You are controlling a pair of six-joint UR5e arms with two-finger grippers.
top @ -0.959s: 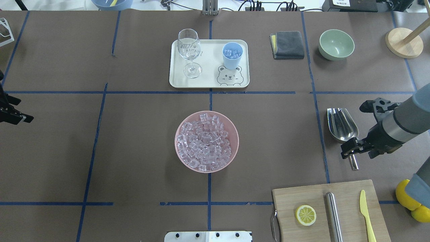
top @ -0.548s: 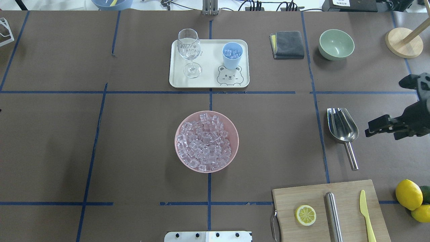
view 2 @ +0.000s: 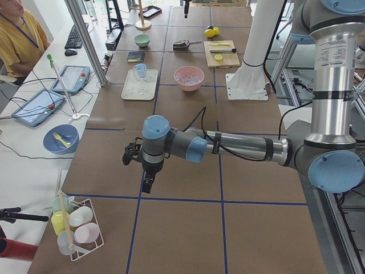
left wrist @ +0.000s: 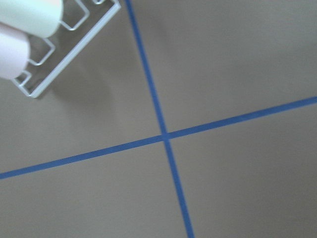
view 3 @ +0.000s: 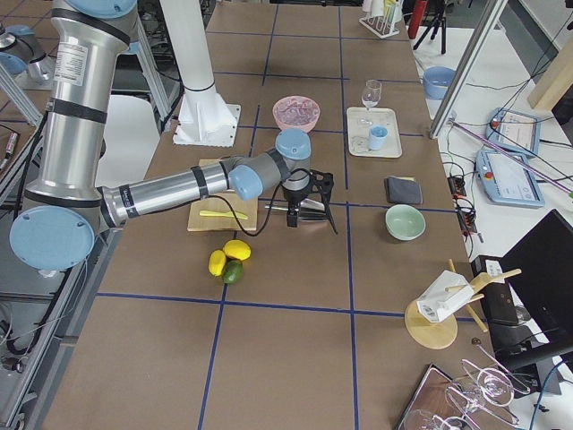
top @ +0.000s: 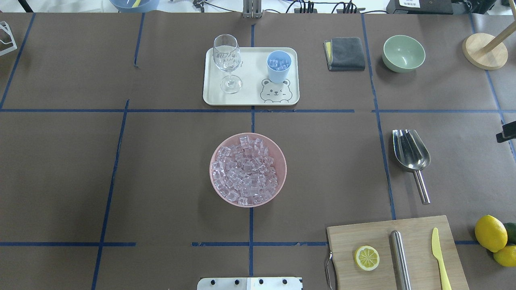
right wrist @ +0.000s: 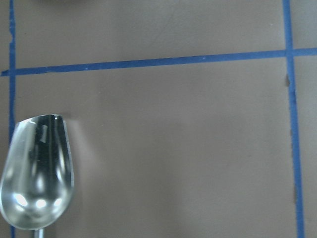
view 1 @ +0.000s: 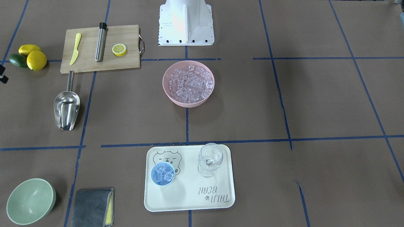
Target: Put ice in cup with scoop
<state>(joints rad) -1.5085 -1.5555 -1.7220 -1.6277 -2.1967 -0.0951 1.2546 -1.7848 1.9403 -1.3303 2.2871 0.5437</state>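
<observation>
Scoop (top: 410,151) lies empty on the bench (top: 161,181), frame right; cup (top: 278,66), upper centre, holds ice (top: 279,63) — likely finished. Right hand (top: 507,133), a sliver at the edge, and left hand (view 2: 146,185) — neither grip readable. Pull away high, clear of the scoop.

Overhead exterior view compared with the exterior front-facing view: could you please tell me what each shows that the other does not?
Only the overhead view shows the round wooden stand base and a blue bowl at its top edge. Only the front-facing view shows the robot's white pedestal column and the black cap on the steel rod. Both show the cup holding ice on the tray, the pink bowl, and the scoop lying free on the table.
</observation>
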